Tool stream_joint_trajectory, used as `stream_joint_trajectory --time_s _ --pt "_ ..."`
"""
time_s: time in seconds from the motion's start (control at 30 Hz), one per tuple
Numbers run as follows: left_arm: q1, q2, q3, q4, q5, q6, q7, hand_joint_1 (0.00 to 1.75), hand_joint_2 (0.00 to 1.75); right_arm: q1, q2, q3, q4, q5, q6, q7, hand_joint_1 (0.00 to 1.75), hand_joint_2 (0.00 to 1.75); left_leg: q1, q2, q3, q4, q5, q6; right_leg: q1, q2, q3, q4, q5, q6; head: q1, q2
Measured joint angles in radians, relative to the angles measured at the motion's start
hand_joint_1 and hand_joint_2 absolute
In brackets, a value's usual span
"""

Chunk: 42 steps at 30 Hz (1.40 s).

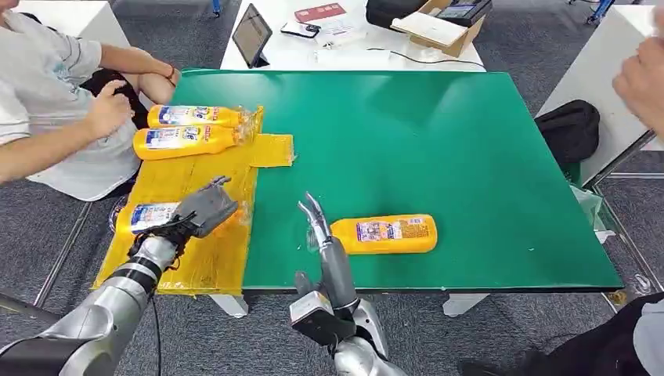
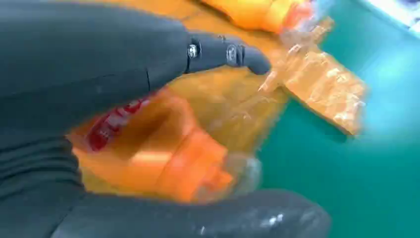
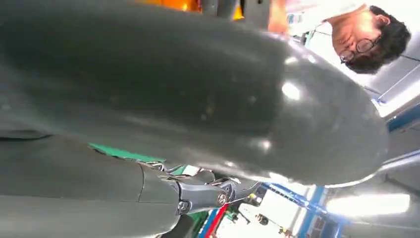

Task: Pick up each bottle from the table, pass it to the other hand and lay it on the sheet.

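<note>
Two yellow bottles (image 1: pixel 188 116) (image 1: pixel 184 142) lie side by side at the far end of the yellow sheet (image 1: pixel 196 258). A third bottle (image 1: pixel 149 216) lies on the sheet nearer me, and my left hand (image 1: pixel 205 207) hovers over its cap end. In the left wrist view its thumb and fingers (image 2: pixel 218 52) stand apart around that bottle (image 2: pixel 168 158), with sheet showing between. A fourth bottle (image 1: pixel 387 233) lies on the green table (image 1: pixel 438 141). Beside its cap end my right hand (image 1: pixel 317 223) stands with its fingers straight and apart, holding nothing.
A person sits at the left (image 1: pixel 55 102), close to the sheet's far end. Another person's hand (image 1: pixel 642 78) shows at the right edge. Behind the green table a white table (image 1: pixel 352 43) carries a tablet and a box. A dark bag (image 1: pixel 570 129) sits at the right.
</note>
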Motion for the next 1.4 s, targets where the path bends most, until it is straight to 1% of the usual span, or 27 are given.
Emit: stream_joint_trajectory --time_s 0.07,0.1,0.13,0.27,0.33,0.37,0.4,0.47,0.6,0.7,0.77,0.87,0.93,1.03,1.2,1.4 --pt "-0.006 -0.004 0.000 -0.014 0.037 -0.026 -0.013 0.00 0.00 0.000 0.000 -0.003 0.002 -0.003 0.000 0.000 0.00 0.00 0.000 0.000 0.000 0.000 0.000 0.000 0.000 0.000 0.000 0.000 0.000 0.000 0.000 0.000" --pt "0.016 -0.022 0.025 -0.055 0.152 0.091 -0.083 0.00 0.00 0.000 0.002 -0.004 0.009 0.000 0.001 0.003 0.00 0.00 0.000 0.000 -0.001 0.000 0.000 0.000 0.000 0.000 -0.001 0.000 0.000 0.000 0.000 0.000" --pt "0.042 -0.047 0.054 -0.114 0.241 0.233 -0.142 0.00 1.75 -0.001 0.003 -0.004 0.023 0.006 0.002 0.009 0.00 0.00 0.000 0.000 -0.002 0.000 0.000 0.000 0.000 0.000 -0.002 0.000 0.000 0.000 0.000 0.000" --pt "0.095 -0.078 0.088 -0.225 0.412 0.329 -0.245 0.00 1.75 -0.003 0.003 -0.004 0.043 0.017 0.001 0.012 0.00 0.00 0.000 0.000 -0.005 0.000 0.000 0.000 0.000 0.000 -0.005 0.000 0.000 0.000 0.000 0.000" --pt "0.135 -0.093 0.088 -0.311 0.447 0.423 -0.275 0.00 1.75 -0.004 0.003 -0.004 0.050 0.030 -0.013 0.012 0.00 0.00 0.000 0.000 -0.006 0.000 0.000 0.000 0.000 0.000 -0.005 0.000 0.000 0.000 0.000 0.000" --pt "0.154 -0.098 0.084 -0.361 0.417 0.514 -0.286 0.00 1.75 -0.006 0.003 -0.004 0.053 0.041 -0.020 0.013 0.00 1.75 0.000 0.000 -0.006 0.000 0.000 0.000 0.000 0.000 -0.006 0.000 0.000 0.000 0.000 0.000" --pt "0.173 -0.103 0.074 -0.402 0.378 0.583 -0.290 0.00 1.75 -0.010 0.001 -0.004 0.057 0.061 -0.023 0.020 0.00 1.75 0.000 0.000 -0.006 0.000 0.000 0.000 0.000 0.000 -0.006 0.000 0.000 0.000 0.000 0.000" --pt "0.208 -0.112 0.060 -0.484 0.312 0.646 -0.296 0.00 1.75 -0.026 -0.011 0.001 0.070 0.141 -0.027 0.053 0.00 1.75 0.000 0.000 -0.006 0.000 0.000 0.000 0.000 0.000 -0.006 0.000 0.000 0.000 0.000 0.000" --pt "0.295 -0.127 0.024 -0.611 0.333 0.656 -0.291 0.00 1.75 -0.057 -0.071 0.000 0.086 0.280 -0.011 0.150 0.00 1.75 -0.001 0.000 -0.006 0.000 0.000 0.000 -0.001 0.000 -0.006 -0.001 0.000 0.000 0.000 0.000" --pt "0.374 -0.130 -0.005 -0.691 0.389 0.655 -0.288 0.00 1.75 -0.073 -0.144 -0.025 0.084 0.416 -0.005 0.257 0.00 1.75 -0.002 0.000 -0.006 0.000 0.000 0.000 -0.002 0.000 -0.006 -0.001 0.000 0.000 -0.001 0.000" --pt "0.439 -0.136 -0.016 -0.740 0.466 0.634 -0.295 0.00 1.75 -0.076 -0.197 -0.066 0.065 0.512 0.021 0.349 0.00 1.75 -0.002 0.000 -0.006 0.000 0.000 0.000 -0.002 0.000 -0.006 -0.001 0.000 0.000 -0.001 0.000" --pt "0.535 -0.152 -0.024 -0.797 0.538 0.620 -0.298 0.00 1.75 -0.072 -0.259 -0.142 0.024 0.569 0.052 0.434 0.00 1.75 -0.003 0.000 -0.007 0.001 -0.001 0.001 -0.002 0.000 -0.007 -0.001 0.000 0.001 0.000 0.000" --pt "0.583 -0.161 -0.040 -0.827 0.544 0.620 -0.298 0.00 1.75 -0.066 -0.282 -0.195 -0.009 0.587 0.047 0.444 0.00 1.75 -0.003 0.000 -0.007 0.001 -0.001 0.001 -0.002 0.000 -0.007 -0.001 0.000 0.001 0.000 0.000" --pt "0.617 -0.175 -0.063 -0.851 0.544 0.627 -0.299 0.00 1.75 -0.058 -0.295 -0.238 -0.048 0.599 0.046 0.449 0.00 1.75 -0.002 0.000 -0.008 0.001 -0.001 0.001 -0.002 0.000 -0.008 -0.001 0.000 0.001 0.000 0.000" --pt "0.642 -0.189 -0.085 -0.878 0.557 0.623 -0.299 0.00 1.75 -0.044 -0.302 -0.267 -0.086 0.610 0.045 0.450 0.00 1.75 -0.001 0.000 -0.007 0.000 -0.001 0.001 -0.001 0.000 -0.007 -0.001 0.000 0.000 -0.001 0.000" --pt "0.668 -0.217 -0.168 -0.891 0.545 0.643 -0.299 0.00 1.75 -0.044 -0.302 -0.277 -0.096 0.593 0.103 0.472 0.00 1.75 -0.002 0.000 -0.008 0.000 -0.001 0.001 -0.002 0.000 -0.007 -0.001 0.000 0.001 -0.001 0.000"
